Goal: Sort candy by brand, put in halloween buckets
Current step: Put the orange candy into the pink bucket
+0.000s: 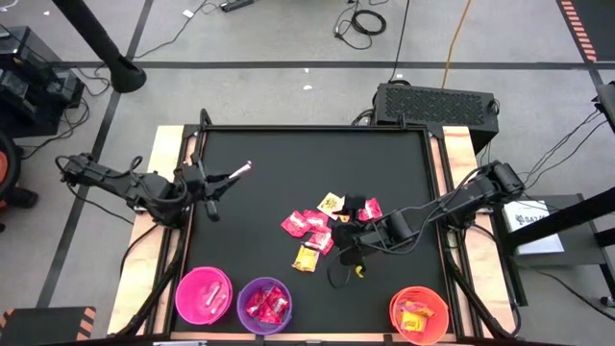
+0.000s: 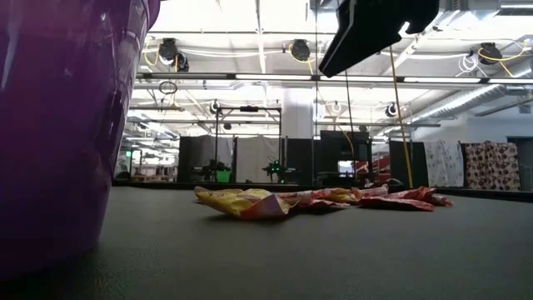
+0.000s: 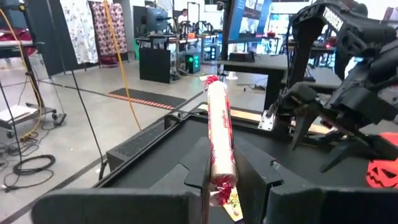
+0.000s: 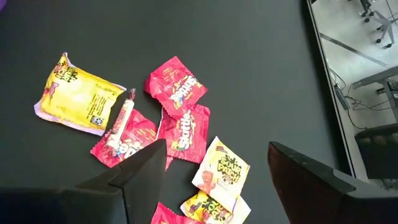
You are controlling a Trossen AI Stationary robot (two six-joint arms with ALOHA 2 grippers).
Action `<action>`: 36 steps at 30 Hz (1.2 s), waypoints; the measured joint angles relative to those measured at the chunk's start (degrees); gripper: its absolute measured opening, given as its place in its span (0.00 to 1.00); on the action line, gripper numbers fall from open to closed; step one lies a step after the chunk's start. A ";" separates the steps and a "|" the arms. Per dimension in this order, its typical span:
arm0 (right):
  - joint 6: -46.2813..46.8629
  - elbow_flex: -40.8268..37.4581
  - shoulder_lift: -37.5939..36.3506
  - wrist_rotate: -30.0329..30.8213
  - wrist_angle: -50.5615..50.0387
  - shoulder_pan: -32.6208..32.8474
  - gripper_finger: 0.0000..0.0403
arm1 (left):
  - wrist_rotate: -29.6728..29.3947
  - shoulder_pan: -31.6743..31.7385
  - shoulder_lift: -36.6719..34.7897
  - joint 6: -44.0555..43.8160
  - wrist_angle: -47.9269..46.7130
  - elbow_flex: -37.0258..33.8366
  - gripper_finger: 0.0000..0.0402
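Candy packets (image 4: pixel 177 87), red, yellow and pale, lie loose in a pile at the middle of the black table (image 1: pixel 288 173); the pile (image 2: pixel 316 200) also shows in the low view. My right gripper (image 4: pixel 217 186) hangs open above the pile (image 1: pixel 322 226), slanting down and touching nothing. At the table's left edge, my left gripper (image 1: pixel 219 180) is shut on a pale pink-white roll of candy (image 3: pixel 219 124). The pink bucket (image 1: pixel 204 294), the purple bucket (image 1: pixel 264 305) and the orange-red bucket (image 1: pixel 420 314) stand along the near edge, each with candy inside. My left gripper pinches the roll's near end (image 3: pixel 222 177) between its two fingers. The fingers come level from the table's left side and lie along the roll. The rest of the roll sticks out past the fingertips, its free end (image 1: pixel 247 168) lifted clear of the table.
The table's far half and left part are bare. A raised frame (image 1: pixel 317 128) rims the black surface. The purple bucket (image 2: pixel 58 125) fills the left of the low view. Cables and equipment stand on the floor beyond the far edge.
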 joint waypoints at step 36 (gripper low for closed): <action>-0.17 0.00 0.00 -0.17 -0.70 -0.15 0.67 | 27.13 -5.08 2.85 -8.33 -23.34 0.18 0.14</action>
